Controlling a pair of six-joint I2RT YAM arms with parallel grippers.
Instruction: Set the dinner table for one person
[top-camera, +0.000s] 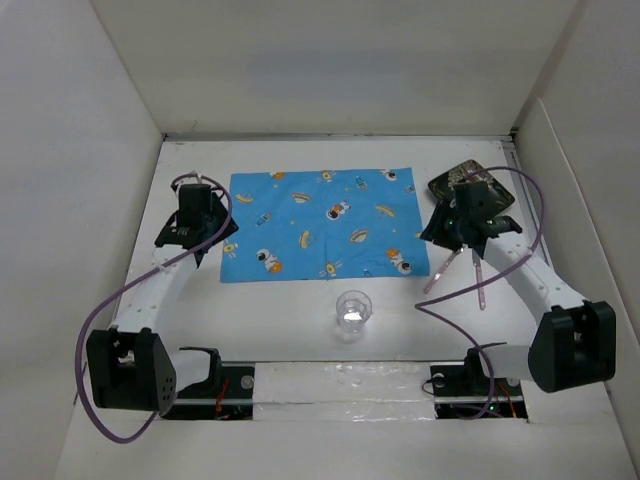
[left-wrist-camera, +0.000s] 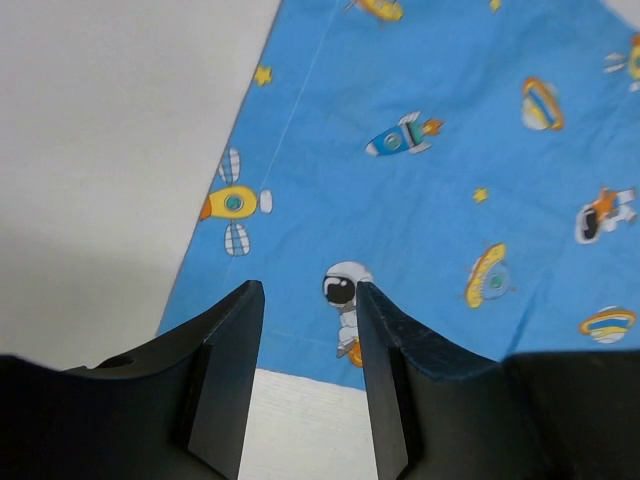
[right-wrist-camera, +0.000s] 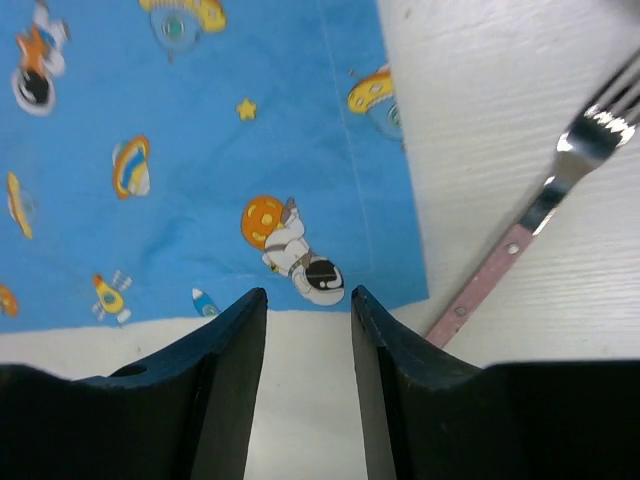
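The white dinner table (top-camera: 280, 320) carries a blue cartoon-print mat (top-camera: 320, 222) at its middle. My left gripper (top-camera: 212, 245) hovers open and empty at the mat's near-left corner; in the left wrist view (left-wrist-camera: 308, 300) the jaws stand apart over the mat (left-wrist-camera: 420, 150) edge. My right gripper (top-camera: 440, 238) hovers open and empty at the mat's near-right corner, as the right wrist view (right-wrist-camera: 308, 300) shows. A pink-handled fork (right-wrist-camera: 540, 210) lies just right of the mat (right-wrist-camera: 200, 150). A clear glass (top-camera: 353, 310) stands in front of the mat.
Two pink-handled utensils (top-camera: 440, 270) lie side by side right of the mat, the other one (top-camera: 479, 280) further right. A dark plate (top-camera: 470, 185) sits at the back right, partly behind the right wrist. White walls enclose the table on three sides.
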